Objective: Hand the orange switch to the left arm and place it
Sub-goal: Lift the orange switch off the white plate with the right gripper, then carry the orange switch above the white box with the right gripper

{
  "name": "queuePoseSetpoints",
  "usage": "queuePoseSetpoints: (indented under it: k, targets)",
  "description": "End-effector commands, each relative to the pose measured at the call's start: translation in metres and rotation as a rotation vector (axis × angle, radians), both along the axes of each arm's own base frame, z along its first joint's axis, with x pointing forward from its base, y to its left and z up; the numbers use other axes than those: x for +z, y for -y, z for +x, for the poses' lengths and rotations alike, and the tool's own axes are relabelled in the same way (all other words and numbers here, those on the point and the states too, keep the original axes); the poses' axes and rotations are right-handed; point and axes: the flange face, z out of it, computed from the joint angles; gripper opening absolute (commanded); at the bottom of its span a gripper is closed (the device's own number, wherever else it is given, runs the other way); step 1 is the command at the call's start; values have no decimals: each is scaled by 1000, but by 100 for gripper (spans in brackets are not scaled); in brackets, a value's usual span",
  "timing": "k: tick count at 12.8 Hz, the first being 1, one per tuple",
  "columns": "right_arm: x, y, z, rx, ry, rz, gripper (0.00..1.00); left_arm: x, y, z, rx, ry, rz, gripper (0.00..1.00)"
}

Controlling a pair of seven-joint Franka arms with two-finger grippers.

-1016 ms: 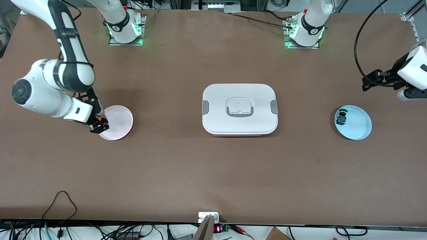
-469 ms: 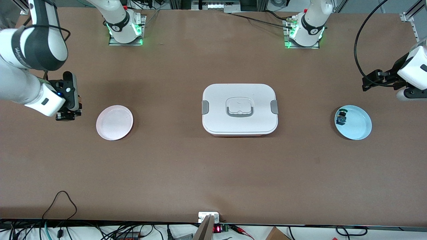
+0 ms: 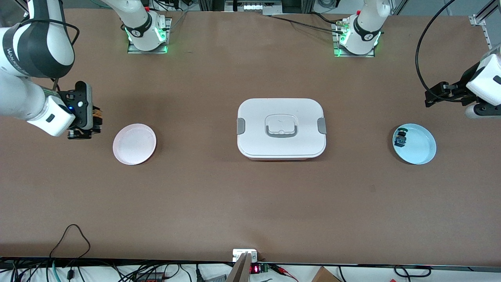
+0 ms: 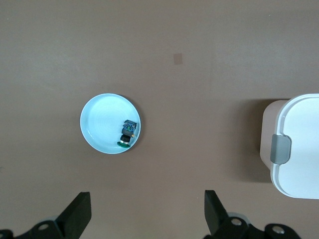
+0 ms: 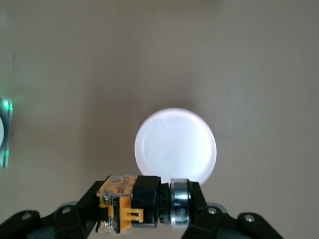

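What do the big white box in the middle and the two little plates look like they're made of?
The box looks like smooth matte plastic: rounded moulded corners, grey clips. The pink plate and the blue plate seem plastic too, perhaps glazed ceramic; their even colour and soft sheen leave it open.

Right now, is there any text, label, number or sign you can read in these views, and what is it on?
None reads clearly.
Right arm: black band with white lettering, too blurred to quote.
Arm bases: round marks, too small to read.
Small display at the table edge nearest the front camera: red digits, too small to read.
Box, plates, orange switch: no print visible.
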Motion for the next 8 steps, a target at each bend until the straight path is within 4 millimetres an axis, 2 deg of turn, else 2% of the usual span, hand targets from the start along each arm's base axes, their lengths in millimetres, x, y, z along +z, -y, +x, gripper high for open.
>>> queuePoseSetpoints:
  k: [1, 4, 8]
  targets:
    - [-11, -20, 2, -27, -48, 168, 0, 4, 1, 3, 7, 0, -23, 100]
    - [-20, -40, 6, -45, -63, 368, 0, 4, 1, 3, 7, -2, -23, 100]
    - [-44, -69, 5, -43, -95, 621, 0, 5, 3, 2, 4, 1, -24, 100]
